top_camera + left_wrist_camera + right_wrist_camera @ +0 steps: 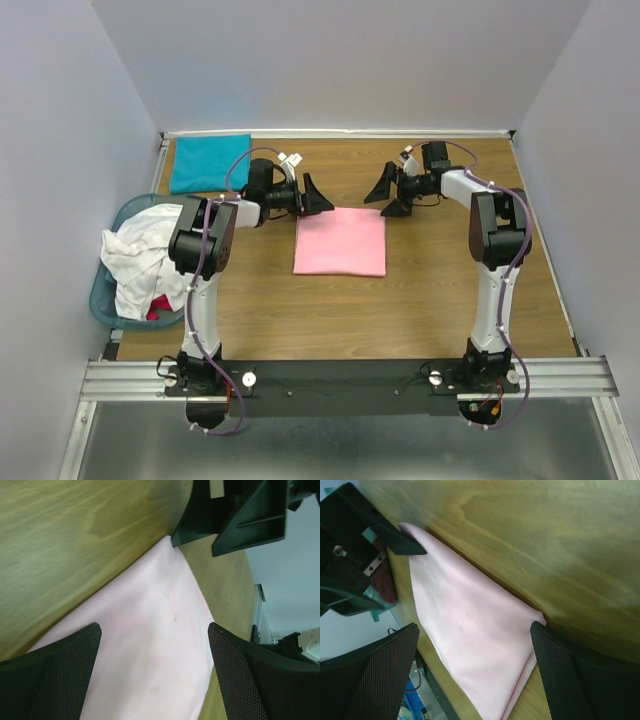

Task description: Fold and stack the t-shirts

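Observation:
A folded light pink t-shirt (340, 241) lies flat as a rectangle in the middle of the table. It also shows in the left wrist view (145, 645) and the right wrist view (475, 645). My left gripper (312, 197) is open and empty, just above the shirt's far left corner. My right gripper (392, 195) is open and empty, just above the far right corner. A folded teal t-shirt (210, 163) lies at the far left of the table. White shirts (145, 250) are heaped in the basket.
A light-blue plastic basket (108, 300) stands off the table's left edge, with white cloth and something red inside. Grey walls close the table on three sides. A metal rail (350, 375) with the arm bases runs along the near edge.

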Robot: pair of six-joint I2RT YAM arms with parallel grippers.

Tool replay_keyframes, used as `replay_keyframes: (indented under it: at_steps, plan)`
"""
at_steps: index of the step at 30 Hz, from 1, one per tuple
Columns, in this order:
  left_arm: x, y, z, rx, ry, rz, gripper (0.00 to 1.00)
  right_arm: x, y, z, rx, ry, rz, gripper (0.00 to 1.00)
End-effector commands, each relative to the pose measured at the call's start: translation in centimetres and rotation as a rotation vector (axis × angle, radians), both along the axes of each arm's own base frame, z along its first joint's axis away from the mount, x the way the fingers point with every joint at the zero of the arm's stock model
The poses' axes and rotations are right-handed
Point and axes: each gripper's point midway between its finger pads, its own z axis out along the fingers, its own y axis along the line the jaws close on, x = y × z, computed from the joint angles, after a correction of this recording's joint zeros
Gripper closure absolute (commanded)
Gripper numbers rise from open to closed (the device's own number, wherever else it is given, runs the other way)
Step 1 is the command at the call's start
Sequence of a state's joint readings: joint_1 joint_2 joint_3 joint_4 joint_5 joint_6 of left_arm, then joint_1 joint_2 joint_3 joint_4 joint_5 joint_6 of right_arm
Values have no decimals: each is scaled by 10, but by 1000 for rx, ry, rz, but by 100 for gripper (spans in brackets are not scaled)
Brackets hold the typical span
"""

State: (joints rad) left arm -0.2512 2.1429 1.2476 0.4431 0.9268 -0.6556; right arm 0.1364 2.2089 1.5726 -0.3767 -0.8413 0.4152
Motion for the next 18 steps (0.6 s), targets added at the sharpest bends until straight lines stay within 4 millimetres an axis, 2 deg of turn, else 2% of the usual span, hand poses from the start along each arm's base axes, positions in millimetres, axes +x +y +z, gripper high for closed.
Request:
replay_keyframes:
  at_steps: [1, 4, 7, 8, 10, 11, 13, 14, 15, 16, 17, 18]
  plan:
    - [23, 25, -29, 30, 72, 95, 5, 25, -13, -24, -106, -56, -34, 0]
    - [27, 30, -23, 45, 36, 96, 5, 39, -15, -24, -129, -98, -36, 0]
    - [32, 28, 27, 46, -118, 55, 5, 49, -13, -5, -115, -147, -35, 0]
    - [33, 29, 41, 53, -163, 46, 5, 51, -12, 6, -106, -166, -34, 0]
    - [33, 35, 59, 125, -252, 35, 5, 55, -9, 42, -89, -230, -43, 0]
    - [36, 44, 86, 176, -313, 81, 5, 54, -6, 66, -87, -278, -44, 0]
    - [35, 54, 115, 225, -412, 120, 5, 51, -2, 91, -103, -345, -42, 0]
    - [32, 64, 142, 258, -496, 161, 5, 48, 1, 95, -130, -366, -42, 0]
    - [33, 76, 152, 299, -520, 212, 5, 38, 13, 118, -144, -441, -8, 0]
    - [31, 84, 163, 316, -557, 231, 5, 36, 17, 120, -192, -472, -12, 0]
    - [23, 92, 185, 324, -607, 261, 5, 28, 24, 120, -221, -493, 9, 0]
    - [23, 103, 195, 344, -622, 312, 5, 13, 48, 123, -241, -525, 64, 0]
